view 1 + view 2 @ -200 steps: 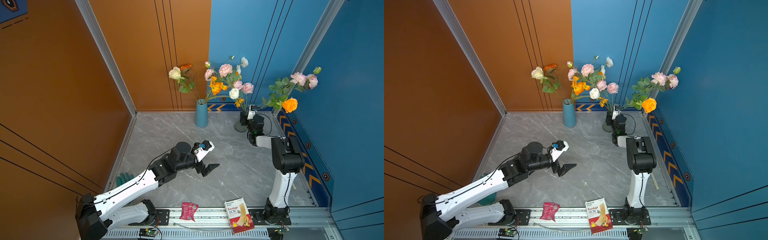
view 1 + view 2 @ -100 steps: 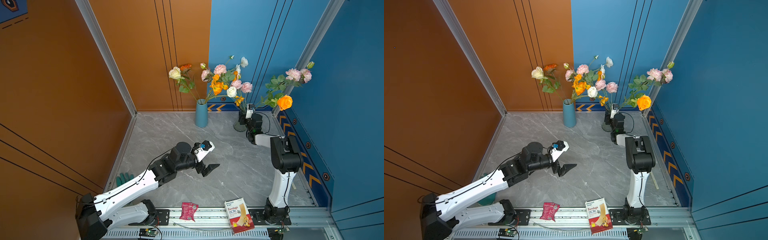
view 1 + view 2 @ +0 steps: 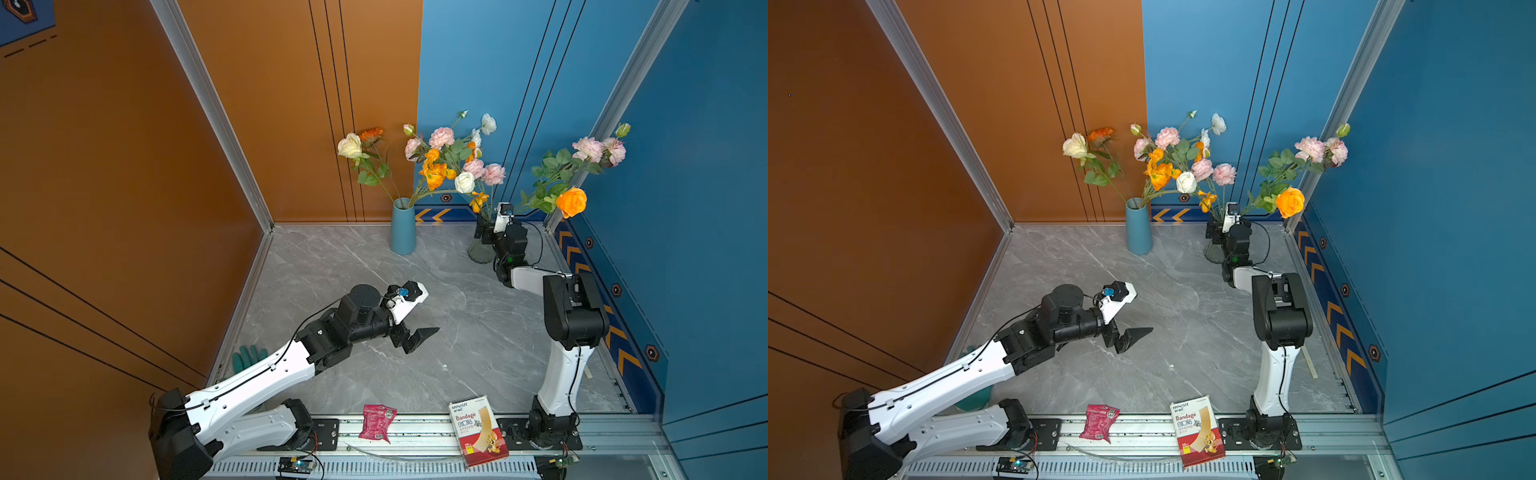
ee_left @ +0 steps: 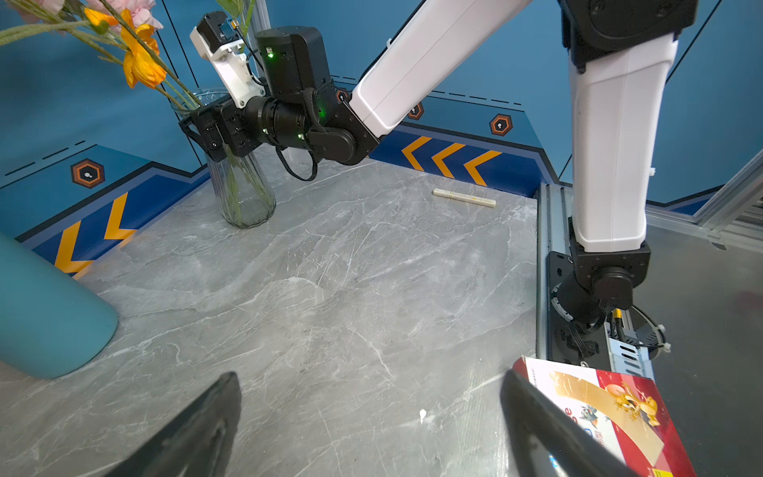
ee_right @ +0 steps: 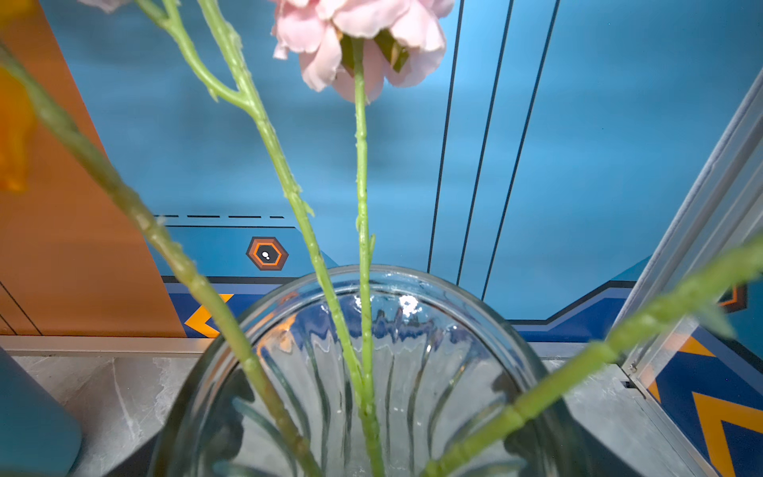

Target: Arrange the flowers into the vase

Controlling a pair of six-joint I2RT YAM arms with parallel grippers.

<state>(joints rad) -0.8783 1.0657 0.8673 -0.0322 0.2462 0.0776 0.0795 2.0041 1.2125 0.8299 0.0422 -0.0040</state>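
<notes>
My worry is a snag. The flowers (image 3: pixel 440 160) stand at the back, some in the slim blue vase (image 3: pixel 403 228), the rest in the glass vase (image 4: pixel 243 194), where the orange rose (image 3: pixel 571 201) leans far right. Pulling back carelessly could catch a stem and tip the glass. My left hand (image 3: pixel 417 336) hangs open and empty over the bench (image 3: pixel 457 365). My right hand (image 4: pixel 205 136), arm stretched out, sits at the glass vase's mouth, jaws wide, pinching nothing.

Green glove (image 3: pixel 245 359) half under the left arm (image 3: pixel 257 374); orange flower (image 5: pixel 12 124) blurred at the right wrist view's edge.
</notes>
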